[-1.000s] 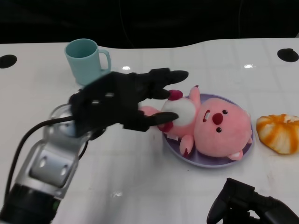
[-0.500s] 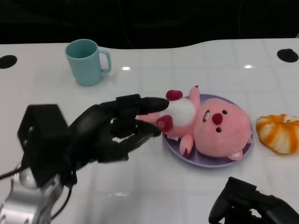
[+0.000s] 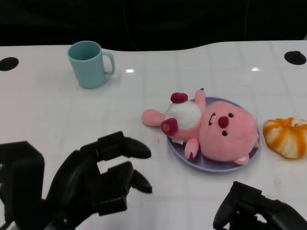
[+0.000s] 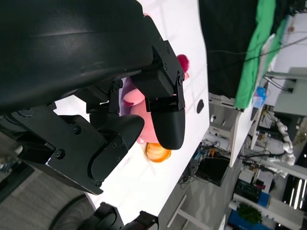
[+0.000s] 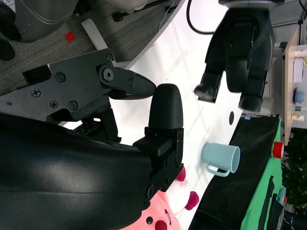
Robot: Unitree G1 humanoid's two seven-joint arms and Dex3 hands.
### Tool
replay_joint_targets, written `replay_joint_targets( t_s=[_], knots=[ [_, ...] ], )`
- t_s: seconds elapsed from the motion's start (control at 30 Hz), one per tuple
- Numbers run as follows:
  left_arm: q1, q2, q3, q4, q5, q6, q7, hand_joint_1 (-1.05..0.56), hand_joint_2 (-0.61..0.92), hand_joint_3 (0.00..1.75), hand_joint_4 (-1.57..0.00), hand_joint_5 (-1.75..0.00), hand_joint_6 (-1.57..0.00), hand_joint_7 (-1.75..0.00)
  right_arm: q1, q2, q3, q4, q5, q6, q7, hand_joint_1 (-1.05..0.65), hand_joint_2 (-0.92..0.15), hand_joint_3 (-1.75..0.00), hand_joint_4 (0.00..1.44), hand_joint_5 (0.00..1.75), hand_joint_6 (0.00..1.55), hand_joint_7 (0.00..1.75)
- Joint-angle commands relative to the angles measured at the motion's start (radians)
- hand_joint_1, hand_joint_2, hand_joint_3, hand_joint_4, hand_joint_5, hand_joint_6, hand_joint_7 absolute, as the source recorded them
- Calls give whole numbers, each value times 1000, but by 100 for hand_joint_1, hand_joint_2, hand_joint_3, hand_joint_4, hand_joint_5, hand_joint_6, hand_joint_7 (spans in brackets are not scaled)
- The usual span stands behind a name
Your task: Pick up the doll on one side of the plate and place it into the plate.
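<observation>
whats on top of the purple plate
A pink doll lies on the plate, face up, covering most of it. Its tail and both feet reach past the plate's rim over the white table. The plate's middle is hidden under the doll.

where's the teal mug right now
In the head view the teal mug stands upright at the table's far left, well apart from the plate holding the pink doll.

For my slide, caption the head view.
Pink plush doll lying on the purple plate, left hand closing nearby.
</observation>
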Motion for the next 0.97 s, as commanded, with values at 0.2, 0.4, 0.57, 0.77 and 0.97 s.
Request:
replay_joint_targets(
  t_s=[0.2,0.4,0.57,0.77,0.97],
  knots=[
    [74,33,12,-78,-30,91,59,-5,48,145,-88,-172,-85,-149,-3,-9,-11,2,15,-8,7,-23,-85,-65,64,175,45,165],
    [82,45,5,-54,-25,81,61,-10,45,145,-88,-175,-76,-171,-7,-12,-26,19,15,-22,16,-24,-85,-65,63,175,45,164],
    [57,63,0,-3,-2,88,66,-9,48,142,-87,-175,-73,-174,-16,-10,-30,37,10,-31,16,-22,-85,-65,63,175,45,163],
    [28,73,-4,52,9,71,51,-9,44,144,-89,-175,-75,-172,-25,-4,-30,56,13,-41,13,-22,-85,-64,64,175,46,162],
    [23,80,-5,55,6,71,48,-10,43,147,-88,-175,-76,-173,-30,3,-27,60,8,-50,7,-21,-85,-63,64,175,47,161]
  ],
)
